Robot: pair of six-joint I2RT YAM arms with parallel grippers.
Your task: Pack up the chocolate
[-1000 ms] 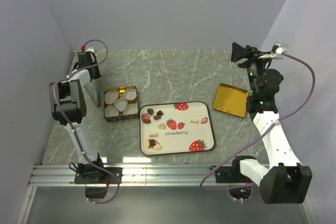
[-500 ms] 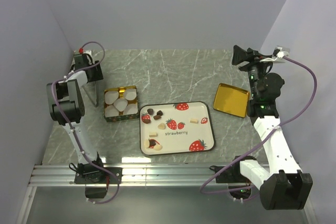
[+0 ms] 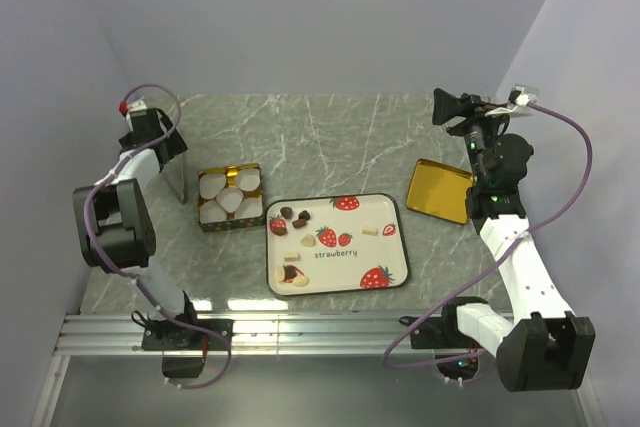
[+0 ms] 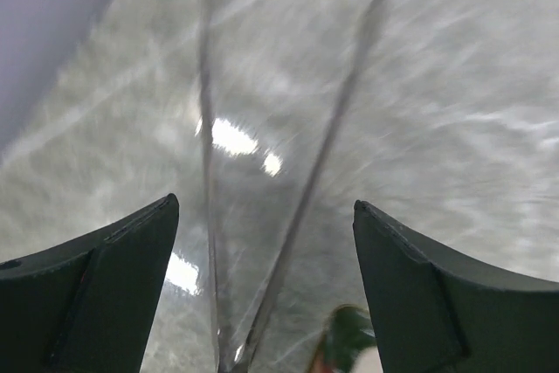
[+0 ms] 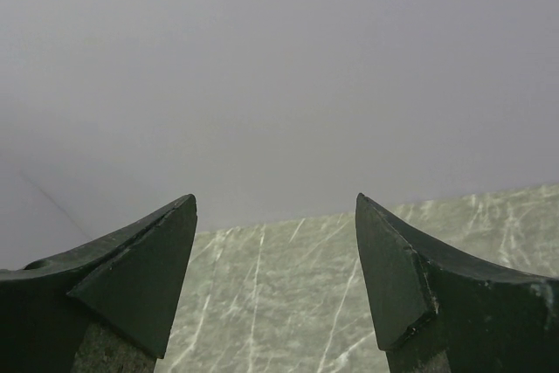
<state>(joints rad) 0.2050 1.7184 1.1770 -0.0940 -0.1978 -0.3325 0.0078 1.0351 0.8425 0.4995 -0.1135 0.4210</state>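
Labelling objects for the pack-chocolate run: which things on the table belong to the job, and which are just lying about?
Job:
- chocolate pieces, loose on the strawberry tray
- gold tin holding white paper cups
- gold lid, probably the tin's

Lying about:
- thin metal tongs left of the tin, purpose unclear

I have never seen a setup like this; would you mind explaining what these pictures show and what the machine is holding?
The machine is a left arm and a right arm bolted to a marble table. The wide picture comes from a fixed camera above and behind them; the other two come from wrist cameras looking out between each arm's fingers. The left tool and right tool are both open and hold nothing. On the table lie a strawberry tray carrying small chocolates, a gold tin of white paper cups, and a gold lid.
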